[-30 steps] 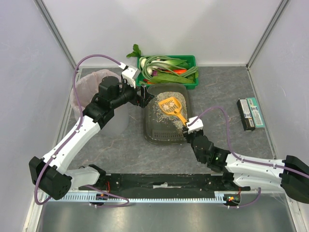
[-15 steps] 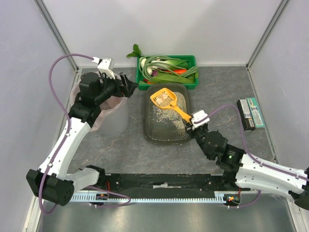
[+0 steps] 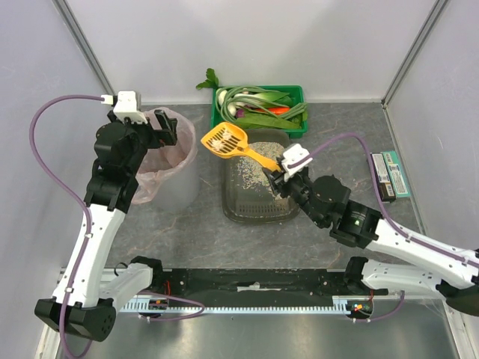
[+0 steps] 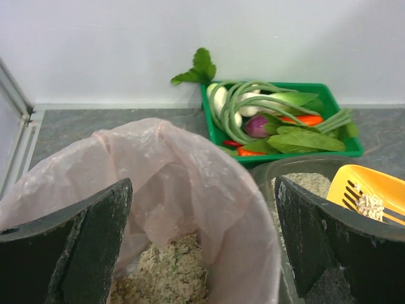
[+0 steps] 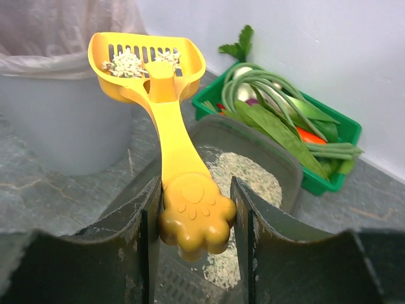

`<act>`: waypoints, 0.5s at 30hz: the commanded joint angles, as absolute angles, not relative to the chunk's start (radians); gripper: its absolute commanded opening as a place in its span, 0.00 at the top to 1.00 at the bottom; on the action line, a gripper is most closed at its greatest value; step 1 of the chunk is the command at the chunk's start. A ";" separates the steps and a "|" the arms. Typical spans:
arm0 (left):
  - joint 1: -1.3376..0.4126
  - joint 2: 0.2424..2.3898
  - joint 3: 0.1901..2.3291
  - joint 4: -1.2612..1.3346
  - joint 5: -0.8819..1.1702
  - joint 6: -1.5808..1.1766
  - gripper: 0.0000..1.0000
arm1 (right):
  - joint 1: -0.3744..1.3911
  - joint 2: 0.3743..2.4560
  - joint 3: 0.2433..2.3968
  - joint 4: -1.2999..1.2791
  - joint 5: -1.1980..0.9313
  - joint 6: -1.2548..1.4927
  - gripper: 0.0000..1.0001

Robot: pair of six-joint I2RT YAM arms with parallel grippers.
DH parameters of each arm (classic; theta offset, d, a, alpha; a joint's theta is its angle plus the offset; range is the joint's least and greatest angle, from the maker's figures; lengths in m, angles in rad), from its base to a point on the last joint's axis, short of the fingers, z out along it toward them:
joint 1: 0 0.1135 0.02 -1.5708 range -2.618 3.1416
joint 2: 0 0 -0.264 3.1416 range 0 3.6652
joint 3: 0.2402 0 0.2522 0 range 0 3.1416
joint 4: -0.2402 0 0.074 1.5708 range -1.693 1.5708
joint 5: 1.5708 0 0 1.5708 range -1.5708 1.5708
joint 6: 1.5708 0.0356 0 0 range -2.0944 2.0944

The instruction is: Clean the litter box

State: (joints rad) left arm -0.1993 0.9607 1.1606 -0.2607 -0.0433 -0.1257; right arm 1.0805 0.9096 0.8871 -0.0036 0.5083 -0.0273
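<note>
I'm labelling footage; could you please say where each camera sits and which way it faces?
Top external: overhead behind the bases, looking down on the litter box; left arm, right arm show.
Left wrist: above the bin, facing the crate; left claw open.
Right wrist: facing the bin; right claw grips the scoop.
All share the scoop.

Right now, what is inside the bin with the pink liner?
Pale beige litter lies at the bottom of the bin. The pink liner hides the rest of the floor under its folds.

Right claw [image 3: 278, 177] lifted the scoop [image 3: 227, 140] from litter box [image 3: 228, 206] toward bin [image 3: 177, 191]; left claw [image 3: 166, 126] withdrew.
</note>
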 commanded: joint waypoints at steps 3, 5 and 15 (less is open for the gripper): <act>-0.156 0.956 1.132 -0.256 -0.077 -0.126 0.00 | 1.088 1.012 1.040 -0.015 0.425 -0.067 1.00; -0.156 0.953 1.131 -0.255 -0.089 -0.124 0.01 | 1.089 1.026 1.057 -0.008 0.422 -0.072 1.00; -0.138 0.917 1.088 -0.201 -0.273 -0.063 0.00 | 1.118 1.149 1.162 0.048 0.400 -0.139 1.00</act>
State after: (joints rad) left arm -0.1593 0.9501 1.1080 -0.2737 -0.1539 -0.1165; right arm 1.0992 1.1019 1.0698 -0.0067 0.4152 -0.0742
